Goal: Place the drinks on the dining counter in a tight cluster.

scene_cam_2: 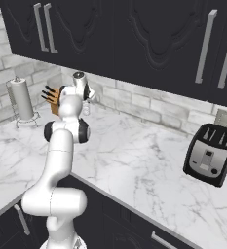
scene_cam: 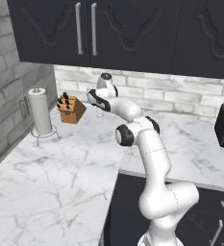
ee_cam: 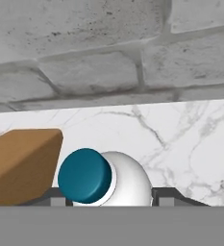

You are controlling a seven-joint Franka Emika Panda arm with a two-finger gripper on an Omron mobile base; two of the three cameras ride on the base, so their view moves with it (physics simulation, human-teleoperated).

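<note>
A: Item, arm point(scene_cam: 152, 158): what is the finish?

B: Glossy white shell, rounded tubular links, fat at the lower segment and slimmer higher up. Thin seam lines ring the links.

A: Joints?

B: Dark, near-black discs and collars set into the white, one pair flanking the elbow point(scene_cam_2: 66, 130). A black band wraps the wrist section.

A: Hand end?

B: A pale grey, dark-capped cylinder tops the wrist. Gripper point(ee_cam: 114, 201): two small dark grey fingertips point(ee_cam: 167, 197), blocky and flat-topped.

A: Cables, screws, markings?

B: None discernible.
</note>
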